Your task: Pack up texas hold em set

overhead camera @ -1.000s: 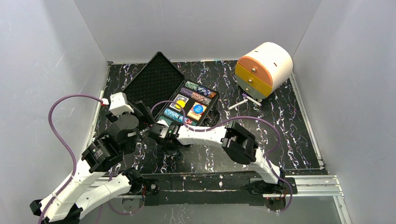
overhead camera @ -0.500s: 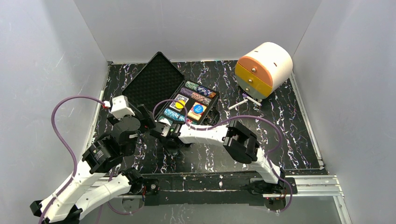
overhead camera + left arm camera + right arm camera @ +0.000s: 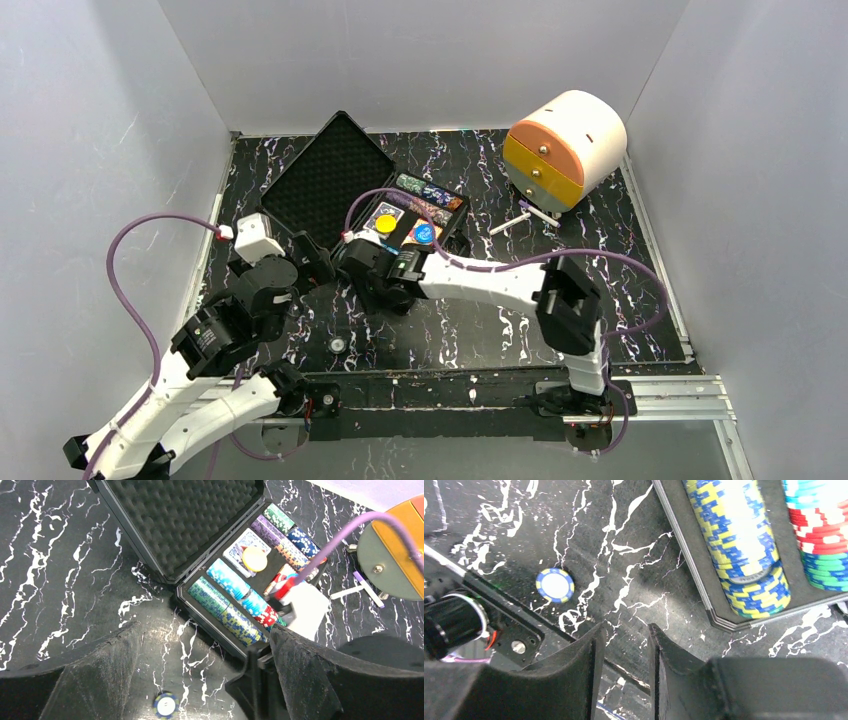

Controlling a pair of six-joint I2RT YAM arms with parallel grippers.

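Mostly the set is packed; the chip rows [image 3: 235,610], card deck [image 3: 244,539] and yellow button [image 3: 254,559] sit in the black case [image 3: 325,180], which lies opened flat at the far left-centre of the table; one loose chip [image 3: 338,345] lies near the arm bases, well apart from it; the left gripper [image 3: 200,675] gapes wide and empty; the right gripper [image 3: 624,645] has its fingers narrowly apart, holding nothing; what seems left is fetching that chip and shutting the case.
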